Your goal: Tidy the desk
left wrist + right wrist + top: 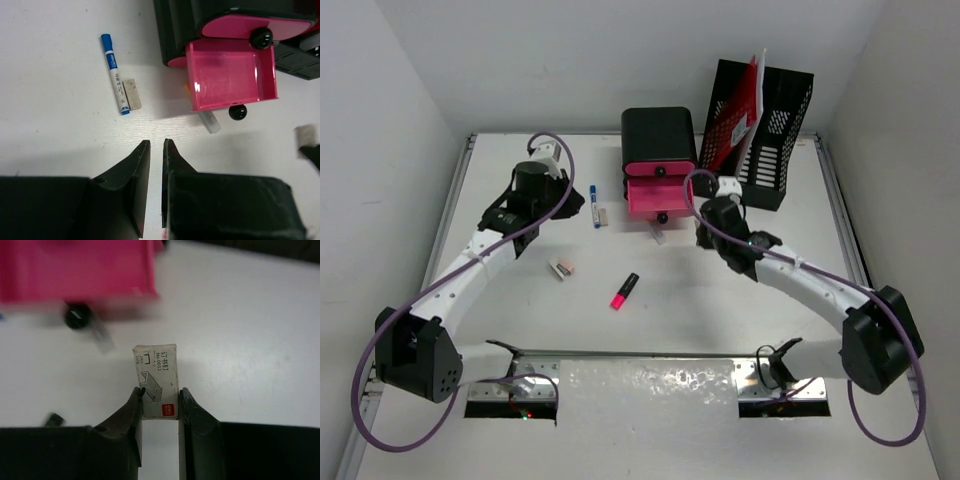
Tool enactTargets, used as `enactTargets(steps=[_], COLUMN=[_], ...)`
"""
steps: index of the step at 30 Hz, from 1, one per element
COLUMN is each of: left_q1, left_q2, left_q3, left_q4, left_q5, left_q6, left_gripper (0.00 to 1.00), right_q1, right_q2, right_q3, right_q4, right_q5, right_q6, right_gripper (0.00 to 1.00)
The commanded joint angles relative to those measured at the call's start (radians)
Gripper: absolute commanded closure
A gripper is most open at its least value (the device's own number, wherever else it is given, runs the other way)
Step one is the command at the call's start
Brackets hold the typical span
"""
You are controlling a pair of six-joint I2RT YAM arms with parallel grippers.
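On the white desk (800, 250) my right gripper (160, 390) is shut on a small white staple box (156, 380), its near end pinched between both fingers. From above, that box (727, 186) is just right of the open pink drawer (655, 200) of the black drawer unit (659, 135). My left gripper (156, 142) hangs over bare desk with its jaws nearly touching and nothing between them. A blue marker (115, 74) and a small grey block (132, 93) lie ahead of it to the left, and the open pink drawer (232, 75) is ahead to the right.
A small stapler (562, 267) and a pink highlighter (624, 290) lie loose mid-desk. A small white piece (660, 236) sits just in front of the open drawer. A black mesh file holder (770, 120) with a red folder (748, 95) stands at the back right.
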Motion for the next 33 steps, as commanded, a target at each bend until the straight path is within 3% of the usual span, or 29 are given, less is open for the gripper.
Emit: enactTargets(steps=[1,8,9,10,13,19,22,25,28,29,33], left_q1=[-0.005,-0.004,-0.004,-0.004,-0.005,-0.005,-0.007,-0.005,-0.005,-0.005,-0.005], left_q2=[-0.021,-0.046,-0.050,-0.055,-0.070,-0.107,-0.121,-0.127,-0.127,-0.126,-0.093], left_q3=[-0.023,-0.040,-0.042,-0.042,-0.045,-0.062,-0.071,-0.072,-0.062,-0.049,-0.011], left_q4=[0.025,-0.021,-0.027,-0.032,-0.055,-0.075,-0.079,-0.087,-0.127,-0.145,-0.347], left_q5=[-0.026,-0.027,-0.029,-0.027,-0.062,-0.063,-0.063,-0.075,-0.124,-0.150,-0.324], left_q6=[0.010,0.013,0.015,0.015,0.015,0.016,0.016,0.016,0.013,0.009,-0.072], left_gripper=[0.90,0.88,0.82,0.70,0.54,0.48,0.48,0.46,0.40,0.35,0.34], right_q1=[0.002,0.002,0.002,0.002,0.002,0.001,-0.001,-0.004,-0.004,-0.003,0.010], right_q2=[0.008,0.285,0.313,0.339,0.423,0.526,0.554,0.574,0.528,0.508,0.410], right_q3=[0.177,0.419,0.468,0.489,0.562,0.648,0.677,0.696,0.684,0.652,0.579], right_q4=[0.009,0.116,0.118,0.121,0.130,0.142,0.130,0.122,0.133,0.150,0.201], right_q5=[0.027,-0.034,-0.039,-0.050,-0.061,-0.076,-0.076,-0.085,-0.096,-0.099,-0.143], right_q6=[-0.085,-0.168,-0.173,-0.175,-0.164,-0.138,-0.138,-0.136,-0.139,-0.145,-0.191], right_gripper=[0.99,1.00,1.00,1.00,1.00,0.96,0.73,0.57,0.49,0.48,0.49])
